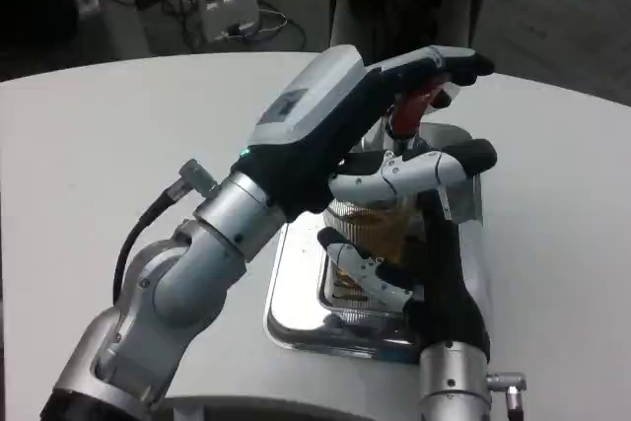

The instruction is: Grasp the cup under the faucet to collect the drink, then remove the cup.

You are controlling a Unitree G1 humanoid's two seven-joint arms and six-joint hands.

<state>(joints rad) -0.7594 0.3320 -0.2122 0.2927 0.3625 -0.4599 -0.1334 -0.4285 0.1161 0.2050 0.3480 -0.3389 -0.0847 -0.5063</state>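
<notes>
Under faucet [409, 110]: cup [370, 224], part-full, thin, slippery. Right hand [394, 278] open at cup; you keep upright. Left hand [394, 125] spread, on red tap handle.

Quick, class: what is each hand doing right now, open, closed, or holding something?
Left hand: fingers on the red tap handle; firm grip cannot be told.
Right hand: open, at the cup.

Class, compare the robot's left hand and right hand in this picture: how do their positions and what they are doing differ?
The left hand is raised at the red faucet handle; the right hand sits lower, at the cup. The left hand reaches in from the left, the right hand from below. Both work over the metal tray.
</notes>
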